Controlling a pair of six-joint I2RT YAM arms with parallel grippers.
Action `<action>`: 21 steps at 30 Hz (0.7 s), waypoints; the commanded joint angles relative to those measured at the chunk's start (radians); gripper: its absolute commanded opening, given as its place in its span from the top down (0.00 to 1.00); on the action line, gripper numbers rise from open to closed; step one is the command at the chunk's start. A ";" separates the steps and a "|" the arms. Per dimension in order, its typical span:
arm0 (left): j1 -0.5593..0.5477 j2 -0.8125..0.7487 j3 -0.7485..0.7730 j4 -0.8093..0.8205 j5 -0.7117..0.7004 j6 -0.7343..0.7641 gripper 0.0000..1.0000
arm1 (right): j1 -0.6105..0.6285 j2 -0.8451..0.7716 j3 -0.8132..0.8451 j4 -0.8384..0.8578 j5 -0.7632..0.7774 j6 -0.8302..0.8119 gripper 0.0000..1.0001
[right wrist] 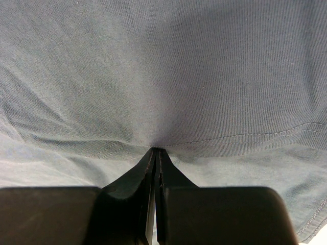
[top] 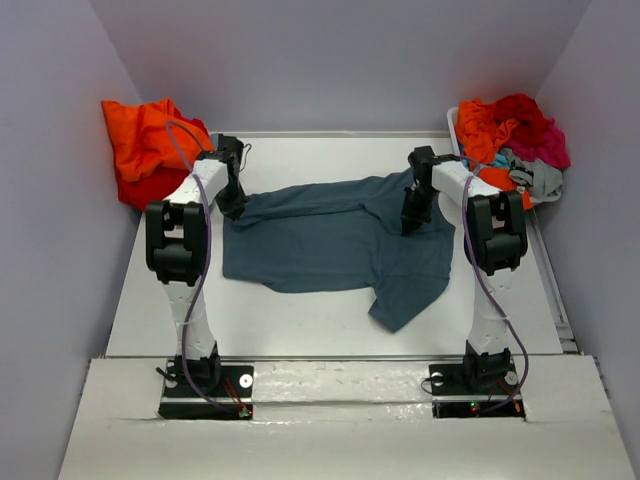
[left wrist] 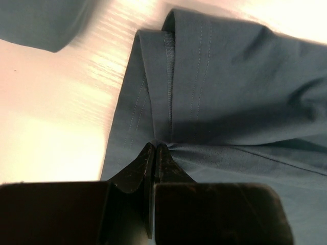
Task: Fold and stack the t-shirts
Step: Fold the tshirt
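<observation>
Right, nearest me: the left arm base (top: 205,385) and right arm base (top: 478,380) are bolted at the near edge of the table (top: 300,335), w/ bare white surface just beyond.

Next out, the dark slate-blue t-shirt (top: 330,245) lies spread across the middle of the table, one flap trailing toward me on the right side. I have it pinched in two places. The left gripper (left wrist: 155,147) is clenched on the shirt's left end, where a stitched hem bunches into the tips. The right gripper (right wrist: 156,149) is clamped on a pucker of cloth beside a seam, at the shirt's far-right part.

I judge the two holds are there so the fabric btwn them pulls taut and can be flattened or folded w/o crumpling. Only the shirt's far side is folded over toward the middle yet, so approx. early in the task.

Farthest back, an orange-and-red heap (top: 145,145) sits at the far-left corner. A mixed pile (top: 510,135) of orange, red, magenta, teal and grey shirts waits at far right.
</observation>
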 commanded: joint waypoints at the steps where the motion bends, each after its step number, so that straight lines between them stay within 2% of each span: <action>1: 0.000 -0.064 -0.049 0.009 0.007 0.009 0.94 | 0.009 0.015 -0.006 0.008 0.002 -0.009 0.92; 10: 0.000 -0.088 -0.104 0.017 0.016 0.023 0.94 | 0.009 0.017 -0.017 0.005 0.010 0.008 0.92; 21: 0.000 -0.113 -0.124 0.018 0.023 0.033 0.94 | 0.009 -0.055 -0.111 0.004 0.065 0.037 0.91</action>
